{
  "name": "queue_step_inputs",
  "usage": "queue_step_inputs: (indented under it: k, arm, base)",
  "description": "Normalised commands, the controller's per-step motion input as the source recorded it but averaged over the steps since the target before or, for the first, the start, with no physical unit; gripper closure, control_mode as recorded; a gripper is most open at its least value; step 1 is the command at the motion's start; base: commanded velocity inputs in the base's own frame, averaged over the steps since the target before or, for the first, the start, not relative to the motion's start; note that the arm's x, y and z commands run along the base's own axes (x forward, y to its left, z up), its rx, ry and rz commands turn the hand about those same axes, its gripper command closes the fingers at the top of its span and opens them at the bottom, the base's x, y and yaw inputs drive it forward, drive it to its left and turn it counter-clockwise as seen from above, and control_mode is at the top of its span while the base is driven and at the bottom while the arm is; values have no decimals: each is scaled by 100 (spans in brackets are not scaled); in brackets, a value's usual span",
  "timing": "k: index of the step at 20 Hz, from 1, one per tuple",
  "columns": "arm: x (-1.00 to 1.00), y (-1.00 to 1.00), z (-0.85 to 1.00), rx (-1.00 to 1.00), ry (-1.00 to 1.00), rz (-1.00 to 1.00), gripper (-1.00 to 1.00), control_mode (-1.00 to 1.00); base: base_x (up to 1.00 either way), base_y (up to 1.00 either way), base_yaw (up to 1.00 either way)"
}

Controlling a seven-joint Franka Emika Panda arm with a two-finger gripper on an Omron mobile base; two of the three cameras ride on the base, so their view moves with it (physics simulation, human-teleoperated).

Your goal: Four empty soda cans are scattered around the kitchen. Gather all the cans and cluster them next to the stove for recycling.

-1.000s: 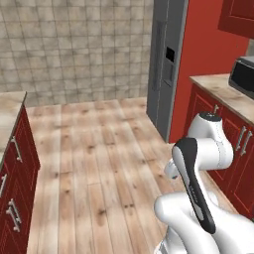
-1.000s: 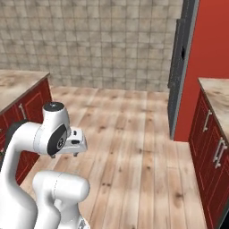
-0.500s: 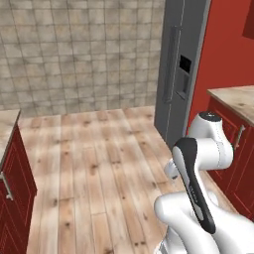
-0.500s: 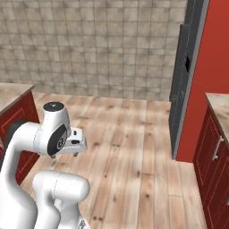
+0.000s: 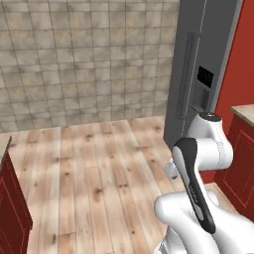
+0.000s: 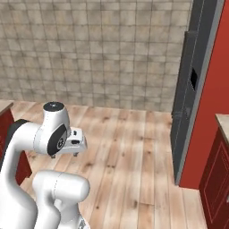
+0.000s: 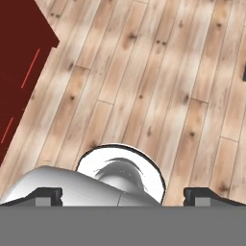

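Above the wood floor (image 7: 144, 86), the gripper (image 7: 124, 194) hangs with its jaws spread wide and nothing between them, near a red cabinet (image 7: 19, 72) and a grey fridge (image 5: 198, 64).

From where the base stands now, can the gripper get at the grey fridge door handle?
Probably not yet. The gripper, jaws open, points down at the wood floor with the arm folded over the base, while the fridge stands ahead across bare planks. Nothing blocks the way, though.
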Motion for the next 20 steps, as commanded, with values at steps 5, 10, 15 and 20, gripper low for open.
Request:
queue_step_inputs:
  k: [5, 10, 15, 20]
  arm:
    - [0, 0, 0, 0, 0, 0, -100, 100]
    - [0, 0, 0, 0, 0, 0, -100, 100]
    - [0, 0, 0, 0, 0, 0, -100, 100]
    - [0, 0, 0, 0, 0, 0, -100, 100]
  base:
    - [100, 17, 0]
    - [100, 18, 0]
    - [100, 16, 0]
    - [100, 7, 3]
